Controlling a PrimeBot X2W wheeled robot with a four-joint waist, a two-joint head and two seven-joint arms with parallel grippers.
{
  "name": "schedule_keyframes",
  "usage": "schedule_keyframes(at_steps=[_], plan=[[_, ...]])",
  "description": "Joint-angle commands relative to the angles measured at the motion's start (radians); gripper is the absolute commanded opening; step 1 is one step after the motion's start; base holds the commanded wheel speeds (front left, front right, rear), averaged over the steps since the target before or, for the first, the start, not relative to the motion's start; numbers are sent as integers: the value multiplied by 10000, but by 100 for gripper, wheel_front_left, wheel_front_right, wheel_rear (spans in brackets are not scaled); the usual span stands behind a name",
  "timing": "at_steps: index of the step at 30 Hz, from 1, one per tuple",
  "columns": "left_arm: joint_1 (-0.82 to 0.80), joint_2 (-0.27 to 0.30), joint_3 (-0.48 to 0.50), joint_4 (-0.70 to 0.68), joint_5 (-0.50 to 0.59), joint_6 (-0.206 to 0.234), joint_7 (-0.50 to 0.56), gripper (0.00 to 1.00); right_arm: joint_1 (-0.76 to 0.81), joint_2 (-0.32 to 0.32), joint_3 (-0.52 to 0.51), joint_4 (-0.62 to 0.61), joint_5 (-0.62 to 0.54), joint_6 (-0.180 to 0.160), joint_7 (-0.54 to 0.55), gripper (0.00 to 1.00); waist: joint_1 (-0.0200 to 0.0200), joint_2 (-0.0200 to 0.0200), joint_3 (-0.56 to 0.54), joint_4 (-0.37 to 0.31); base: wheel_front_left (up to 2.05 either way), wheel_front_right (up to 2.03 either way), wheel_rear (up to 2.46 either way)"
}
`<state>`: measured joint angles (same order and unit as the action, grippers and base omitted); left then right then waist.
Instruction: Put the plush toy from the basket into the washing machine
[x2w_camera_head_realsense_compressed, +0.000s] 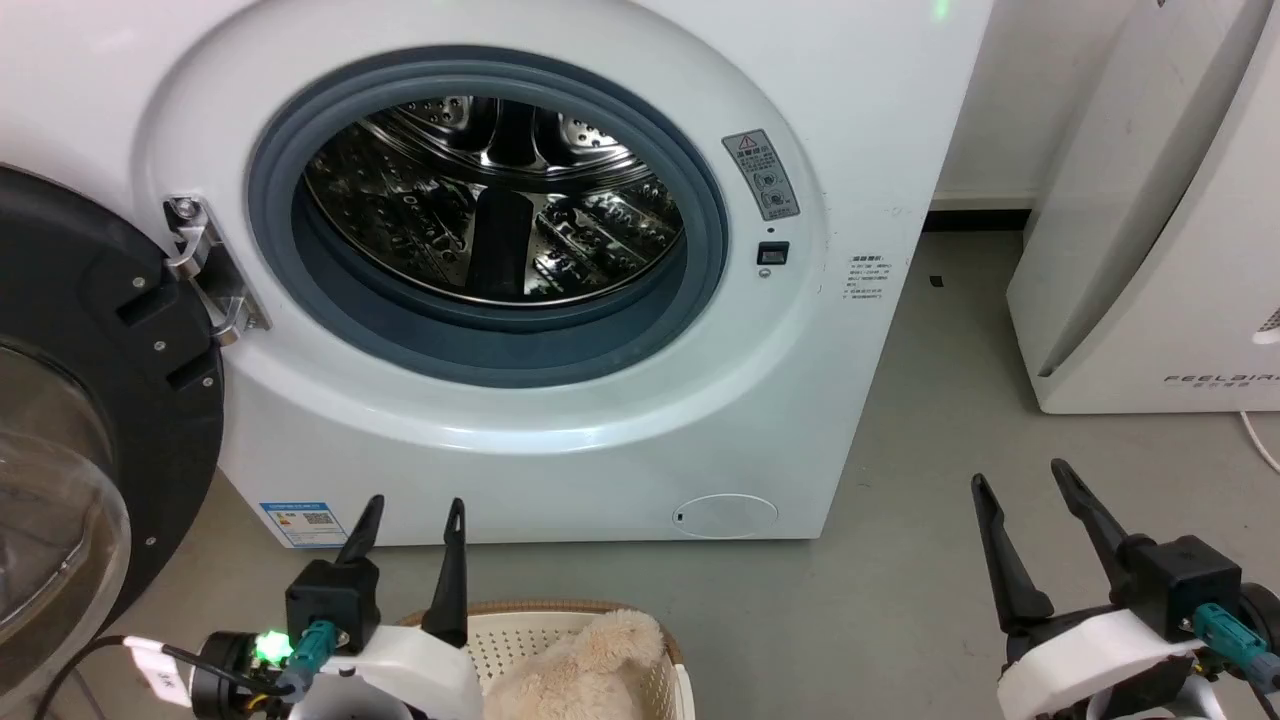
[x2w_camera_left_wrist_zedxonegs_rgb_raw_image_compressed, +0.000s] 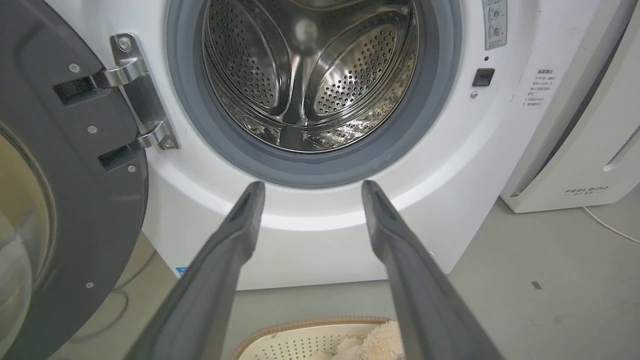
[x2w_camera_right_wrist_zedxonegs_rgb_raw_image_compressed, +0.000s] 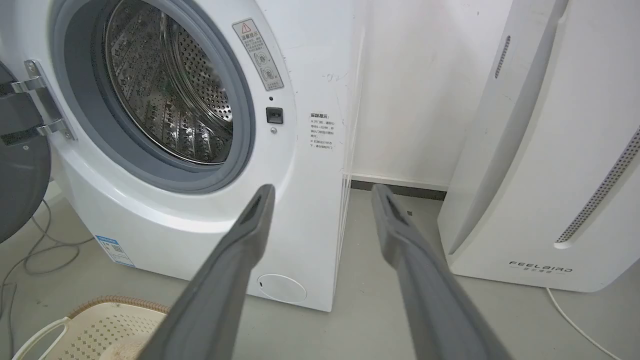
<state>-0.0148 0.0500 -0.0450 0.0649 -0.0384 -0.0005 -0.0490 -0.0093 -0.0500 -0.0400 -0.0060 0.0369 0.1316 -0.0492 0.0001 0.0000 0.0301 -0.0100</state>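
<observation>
The left gripper (x2w_camera_head_realsense_compressed: 416, 505) is holding its two long dark fingers (x2w_camera_left_wrist_zedxonegs_rgb_raw_image_compressed: 235, 240) well apart, with nothing between them. It is hovering over the near left part of the basket (x2w_camera_head_realsense_compressed: 540, 608), with its tips pointing at the lower front of the washing machine (x2w_camera_head_realsense_compressed: 560, 480). The right gripper (x2w_camera_head_realsense_compressed: 1018, 475) is likewise spreading its fingers (x2w_camera_right_wrist_zedxonegs_rgb_raw_image_compressed: 240, 240) wide and gripping nothing. It is hanging well off to the right above the grey floor (x2w_camera_head_realsense_compressed: 930, 400), aiming towards the gap between the washer's right side and a white slanted appliance (x2w_camera_head_realsense_compressed: 1150, 250) lettered FEELBIRD. The plush toy (x2w_camera_head_realsense_compressed: 590, 665), cream-beige and shaggy, is lying inside the basket towards its right side, just beside the left gripper and below its fingers. In the left wrist view it is showing beneath the right-hand finger and apart from it. The basket, cream with perforated walls and a brown woven-look rim, is sitting on the floor just in front of the washing machine. The machine's black-framed glass door (x2w_camera_head_realsense_compressed: 90, 330) is standing swung open to the left on its metal hinge (x2w_camera_head_realsense_compressed: 205, 265), baring the round porthole. Inside the porthole, the grey-blue rubber seal (x2w_camera_head_realsense_compressed: 480, 350) is ringing the shiny perforated steel drum (x2w_camera_head_realsense_compressed: 500, 200). A warning sticker (x2w_camera_head_realsense_compressed: 762, 173) is showing to the right of the porthole, and a blue label (x2w_camera_head_realsense_compressed: 305, 522) at the lower left corner. A white cable (x2w_camera_head_realsense_compressed: 1260, 440) is trailing across the floor beside the appliance.
</observation>
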Motion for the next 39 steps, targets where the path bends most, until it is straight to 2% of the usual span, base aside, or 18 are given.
schedule_keyframes(at_steps=[1, 24, 39], plan=[[-44, 2, -57, 157, -39, -42, -110, 100, 58, -1, -45, -56, 146, -2, -120, 100, 0, 0, 48, -23, 0, 0, 0], [-1119, 171, -710, 2680, -179, -387, -478, 100, -174, -1, -130, -371, 340, -4, -577, 100, -1, 0, 1202, -448, 0, 0, 0], [-2326, 480, -1806, 4957, -543, -651, -46, 100, -384, -1, -198, -486, 669, -5, -889, 100, -1, 0, 2271, -963, 0, 0, 0]])
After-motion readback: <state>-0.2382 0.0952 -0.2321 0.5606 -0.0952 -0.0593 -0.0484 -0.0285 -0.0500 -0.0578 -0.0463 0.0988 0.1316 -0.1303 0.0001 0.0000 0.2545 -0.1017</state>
